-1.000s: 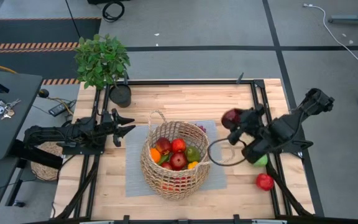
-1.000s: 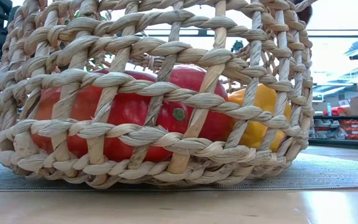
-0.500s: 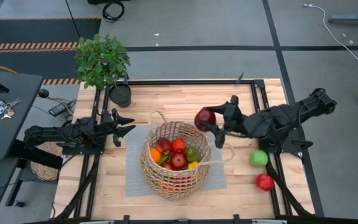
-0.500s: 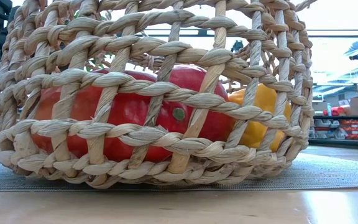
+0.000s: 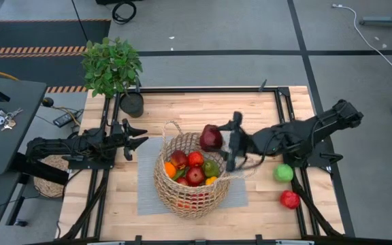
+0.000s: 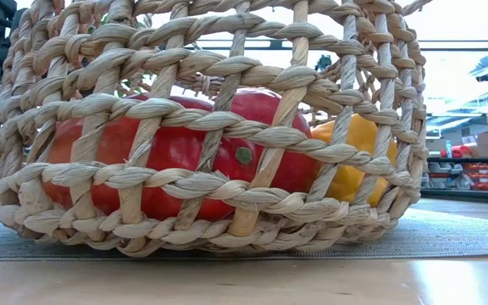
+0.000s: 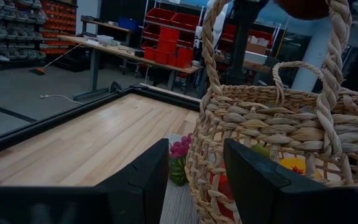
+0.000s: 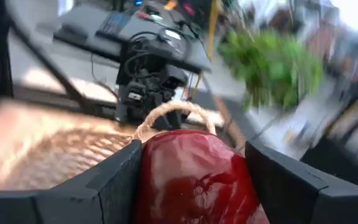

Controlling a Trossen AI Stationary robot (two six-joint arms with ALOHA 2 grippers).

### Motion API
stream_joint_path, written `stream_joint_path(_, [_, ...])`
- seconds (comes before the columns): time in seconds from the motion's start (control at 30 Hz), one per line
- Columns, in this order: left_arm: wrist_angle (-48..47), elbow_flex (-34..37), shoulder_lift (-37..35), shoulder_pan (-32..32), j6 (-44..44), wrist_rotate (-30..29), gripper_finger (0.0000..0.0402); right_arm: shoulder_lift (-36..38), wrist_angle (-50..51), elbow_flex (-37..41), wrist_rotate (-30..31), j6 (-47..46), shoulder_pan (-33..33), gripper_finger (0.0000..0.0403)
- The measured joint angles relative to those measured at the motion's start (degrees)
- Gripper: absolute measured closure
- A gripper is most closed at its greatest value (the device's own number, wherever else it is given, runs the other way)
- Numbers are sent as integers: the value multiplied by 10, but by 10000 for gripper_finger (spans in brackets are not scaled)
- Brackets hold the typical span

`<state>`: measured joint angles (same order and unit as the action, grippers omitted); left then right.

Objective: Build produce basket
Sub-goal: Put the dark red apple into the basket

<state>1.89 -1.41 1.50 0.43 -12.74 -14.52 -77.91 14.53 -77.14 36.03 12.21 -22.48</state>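
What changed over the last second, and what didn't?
The right claw, shut on a dark red fruit, swept from the table's right side toward the left until it reached the basket rim. The left claw stayed parked beside the basket, open. The basket, green fruit and red fruit did not move.

My table (image 5: 203, 105) is pale wood planks in a black frame. A grey mat (image 5: 147, 184) lies at the centre of the frame, and the basket (image 5: 182, 197) stands on it. At lower right a green fruit (image 5: 284, 173) and a red fruit (image 5: 290, 199) lie on bare wood. A potted plant (image 5: 132, 103) stands at upper left.
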Motion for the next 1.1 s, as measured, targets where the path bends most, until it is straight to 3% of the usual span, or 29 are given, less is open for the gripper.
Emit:
stream_joint_path(0.23, [0,0,0,0,0,0,241,-51,-59,0,2,416,-20,121])
stream_joint_path(0.4, [0,0,0,0,0,0,241,-90,-79,0,40,535,-22,121])
stream_joint_path(0.53, [0,0,0,0,0,0,241,-112,-102,0,72,538,-13,121])
stream_joint_path(0.73, [0,0,0,0,0,0,241,-130,-107,-1,43,482,9,121])
stream_joint_path(1.1, [1,0,0,0,0,0,241,-229,-97,5,-144,295,70,121])
